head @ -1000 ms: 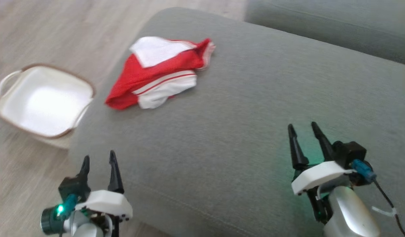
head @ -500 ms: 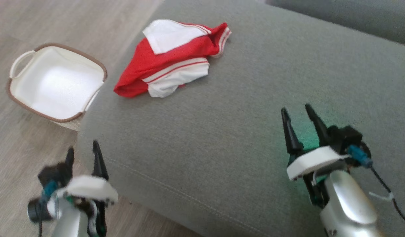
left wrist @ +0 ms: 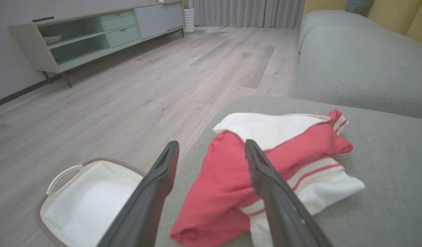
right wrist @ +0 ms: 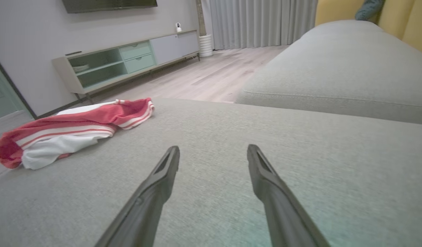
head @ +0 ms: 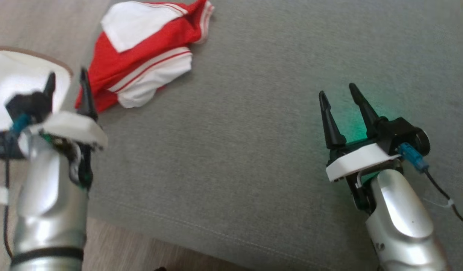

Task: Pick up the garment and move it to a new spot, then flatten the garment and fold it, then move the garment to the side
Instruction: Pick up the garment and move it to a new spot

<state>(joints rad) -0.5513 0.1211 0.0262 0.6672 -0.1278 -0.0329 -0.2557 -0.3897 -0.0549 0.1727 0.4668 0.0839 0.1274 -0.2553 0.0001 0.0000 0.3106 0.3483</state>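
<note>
The red and white garment (head: 141, 64) is lying bunched up in a loose heap near the left corner of the grey sofa cushion (head: 254, 158), layers folded over each other, and it's pretty close to the edge where the white basket (left wrist: 87, 206) sits on the floor just beside it. That edge is what I'd worry about most: a sloppy nudge or a half grab could push the thing over the side and into the basket or onto the floor. The left gripper (head: 67, 75) is hovering right by the near red end, jaws spread wide with nothing in them. From its wrist view the fingers line up over the red fold. If it pinches only the top layer, I'd guess the rest unrolls and drags. If it goes too deep, it may catch cushion fabric too. The right gripper (head: 337, 90) is spread open too, empty, over bare cushion well apart from the garment, so a one-sided lift could leave most of it dangling and twisted.
</note>
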